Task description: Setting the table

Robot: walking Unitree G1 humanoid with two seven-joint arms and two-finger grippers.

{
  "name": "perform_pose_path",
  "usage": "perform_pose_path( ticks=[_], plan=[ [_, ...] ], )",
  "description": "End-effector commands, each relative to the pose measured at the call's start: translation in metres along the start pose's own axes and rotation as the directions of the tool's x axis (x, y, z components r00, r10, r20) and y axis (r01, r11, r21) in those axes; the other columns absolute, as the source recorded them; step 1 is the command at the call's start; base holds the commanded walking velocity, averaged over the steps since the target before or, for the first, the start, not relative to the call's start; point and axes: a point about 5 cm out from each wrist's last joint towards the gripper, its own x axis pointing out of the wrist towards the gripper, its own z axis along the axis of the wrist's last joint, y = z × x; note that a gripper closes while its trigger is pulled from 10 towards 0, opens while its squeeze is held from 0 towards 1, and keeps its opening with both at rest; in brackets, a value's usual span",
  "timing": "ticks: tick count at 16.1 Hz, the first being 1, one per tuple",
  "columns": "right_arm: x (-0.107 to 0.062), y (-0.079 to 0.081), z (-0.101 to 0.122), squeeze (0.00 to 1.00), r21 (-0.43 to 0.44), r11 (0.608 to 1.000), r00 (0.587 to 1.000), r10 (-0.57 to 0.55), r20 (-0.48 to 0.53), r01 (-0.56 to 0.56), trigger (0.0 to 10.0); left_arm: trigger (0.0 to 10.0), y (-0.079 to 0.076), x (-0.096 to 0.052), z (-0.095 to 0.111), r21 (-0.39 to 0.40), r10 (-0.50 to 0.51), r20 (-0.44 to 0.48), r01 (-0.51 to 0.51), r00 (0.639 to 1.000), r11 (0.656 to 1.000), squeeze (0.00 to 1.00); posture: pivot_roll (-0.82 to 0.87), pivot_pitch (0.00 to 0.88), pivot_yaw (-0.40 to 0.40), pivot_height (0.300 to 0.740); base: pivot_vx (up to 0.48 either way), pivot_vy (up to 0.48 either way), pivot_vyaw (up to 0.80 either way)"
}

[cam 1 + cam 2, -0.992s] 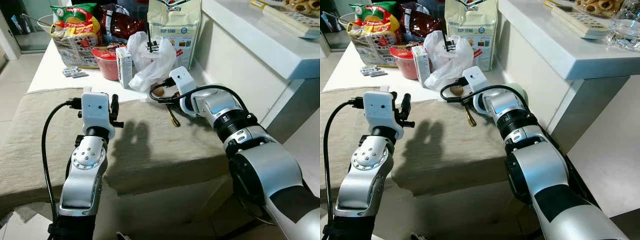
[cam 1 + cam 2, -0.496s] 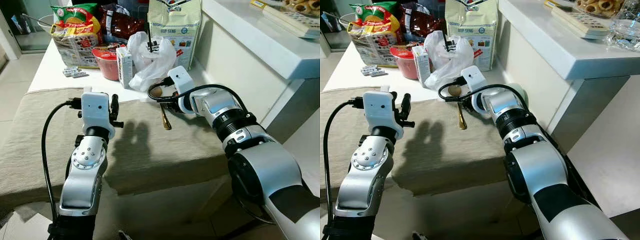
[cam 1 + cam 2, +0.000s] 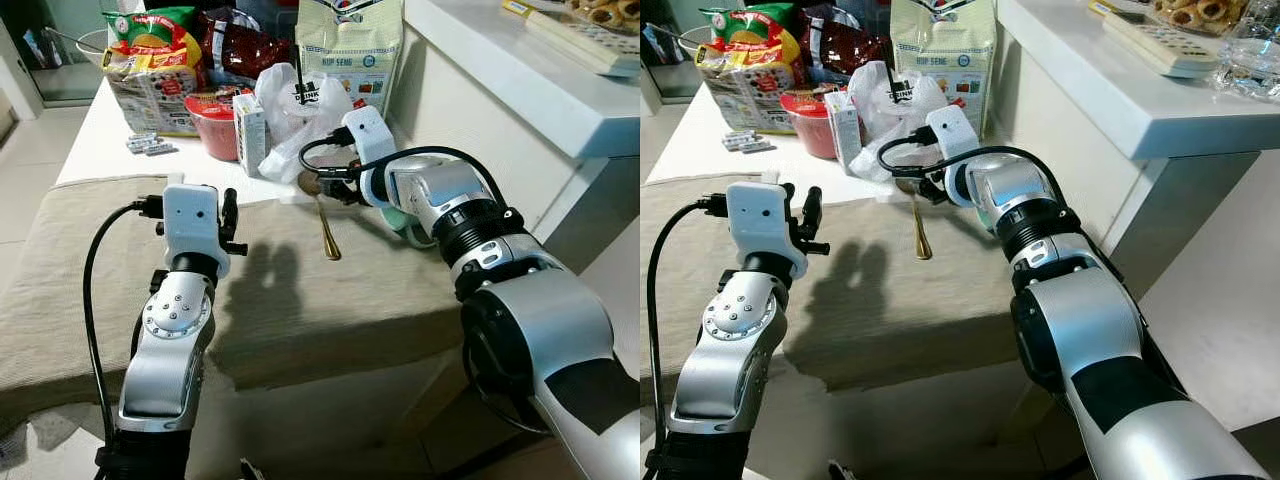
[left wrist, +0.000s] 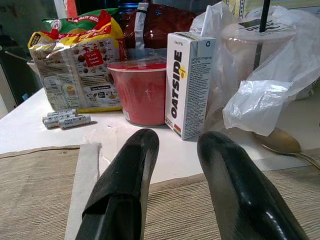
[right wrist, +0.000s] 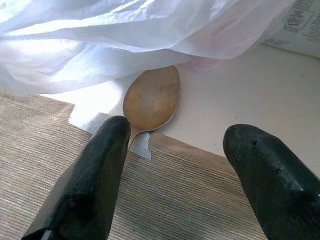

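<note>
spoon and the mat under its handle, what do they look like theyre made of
The spoon looks like metal with a dull gold or brass finish: its bowl has a smooth, faintly mottled sheen and a thin bright rim. The mat looks like woven cloth, beige and matte, with fine ribbed threads showing in the right wrist view. The right hand hovers open over the spoon's neck.
</note>
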Motion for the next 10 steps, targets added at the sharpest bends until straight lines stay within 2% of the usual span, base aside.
perform_pose_path(
  ticks=[1, 5, 7, 10],
  plan=[
    [-0.004, -0.001, 0.01, 0.0, 0.015, 1.0, 1.0, 0.01, 0.011, -0.01, 10.0, 10.0, -0.003, 0.003, 0.004, 0.006, -0.023, 0.017, 0.022, 1.0, 1.0, 0.0, -0.14, 0.009, -0.013, 0.74, 0.0, 0.0, 0.0],
    [0.004, 0.02, -0.003, 0.0, -0.025, 0.994, 0.993, 0.104, -0.051, -0.105, 10.0, 10.0, -0.003, 0.004, 0.005, 0.01, -0.026, 0.019, 0.026, 0.999, 1.0, 0.0, -0.14, 0.008, -0.008, 0.74, 0.0, 0.0, 0.0],
    [0.006, 0.029, -0.002, 0.0, -0.028, 0.99, 0.989, 0.136, -0.05, -0.138, 10.0, 10.0, -0.003, 0.005, 0.005, 0.009, -0.027, 0.021, 0.026, 0.999, 1.0, 0.0, -0.14, 0.006, -0.009, 0.74, 0.0, 0.0, 0.0],
    [0.009, 0.035, -0.008, 0.0, -0.047, 0.988, 0.987, 0.144, -0.067, -0.147, 10.0, 10.0, -0.003, 0.005, 0.006, 0.01, -0.027, 0.022, 0.027, 0.999, 1.0, 0.0, -0.13, 0.006, -0.011, 0.74, 0.0, 0.0, 0.0]
  ],
)
